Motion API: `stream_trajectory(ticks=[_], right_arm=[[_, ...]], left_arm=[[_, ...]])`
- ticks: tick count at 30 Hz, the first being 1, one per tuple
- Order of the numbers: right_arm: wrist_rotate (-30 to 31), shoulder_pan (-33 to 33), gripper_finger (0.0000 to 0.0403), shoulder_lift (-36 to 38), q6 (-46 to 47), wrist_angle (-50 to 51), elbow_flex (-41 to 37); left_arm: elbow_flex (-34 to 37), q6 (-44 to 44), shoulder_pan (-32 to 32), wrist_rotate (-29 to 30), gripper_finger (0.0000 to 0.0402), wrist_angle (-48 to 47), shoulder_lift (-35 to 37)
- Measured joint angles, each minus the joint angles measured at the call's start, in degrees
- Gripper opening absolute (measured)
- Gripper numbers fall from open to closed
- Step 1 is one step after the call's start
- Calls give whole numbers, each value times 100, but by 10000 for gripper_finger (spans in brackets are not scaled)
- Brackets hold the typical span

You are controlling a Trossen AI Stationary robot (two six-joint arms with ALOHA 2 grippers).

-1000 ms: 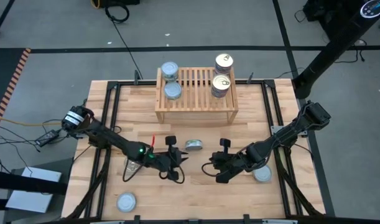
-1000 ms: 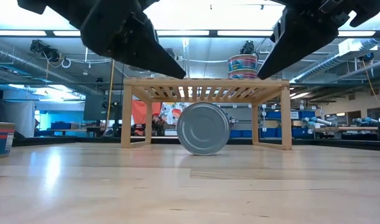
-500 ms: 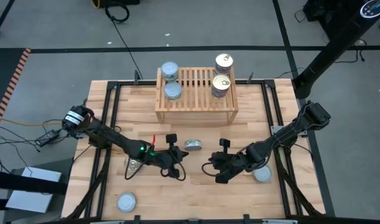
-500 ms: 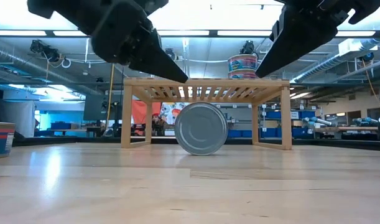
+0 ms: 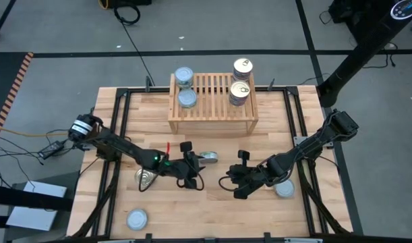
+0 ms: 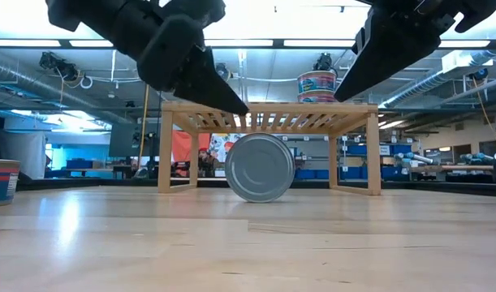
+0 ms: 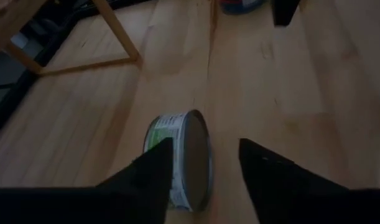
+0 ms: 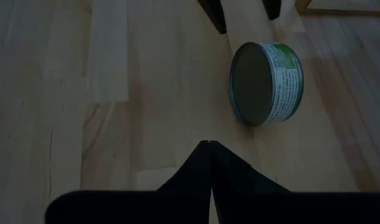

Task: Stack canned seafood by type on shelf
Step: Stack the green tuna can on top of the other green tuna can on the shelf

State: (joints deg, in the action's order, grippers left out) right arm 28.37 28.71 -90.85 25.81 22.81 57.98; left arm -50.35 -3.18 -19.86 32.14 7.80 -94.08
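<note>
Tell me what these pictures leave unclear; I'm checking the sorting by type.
- Tin on edge: low view shows only its flat end; label hidden.
- Shelf stacks: high view shows only top lids; tin counts hidden.
- Tin beside right arm: partly covered in high view.

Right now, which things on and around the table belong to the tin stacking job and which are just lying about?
Job:
- tin on edge, left gripper open above it
- shelf
- silver tins and gold tins on the shelf
- loose tins on the table

Lying about:
- red bit
- cables on the floor

Right gripper shut, waiting.
</note>
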Motion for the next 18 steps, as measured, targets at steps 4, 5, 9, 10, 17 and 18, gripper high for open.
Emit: stream_trajectory(ticks=[4, 5, 9, 10, 17, 18], right_arm=[[-1, 0, 16, 0, 2, 0, 0], [-2, 0, 17, 0, 2, 0, 0], [-4, 0, 16, 0, 6, 9, 0], [-4, 0, 15, 2, 6, 9, 0], [-4, -2, 17, 2, 2, 31, 0], [-4, -2, 17, 2, 4, 37, 0]], left_arm=[[2, -24, 54, 174, 237, 4, -81], [2, -35, 86, 190, 246, -51, -91], [2, -176, 274, 187, 268, -146, -166], [2, -175, 318, 164, 270, -151, -166], [2, -191, 634, -750, 273, -72, -192], [2, -197, 684, -866, 273, -69, -213]])
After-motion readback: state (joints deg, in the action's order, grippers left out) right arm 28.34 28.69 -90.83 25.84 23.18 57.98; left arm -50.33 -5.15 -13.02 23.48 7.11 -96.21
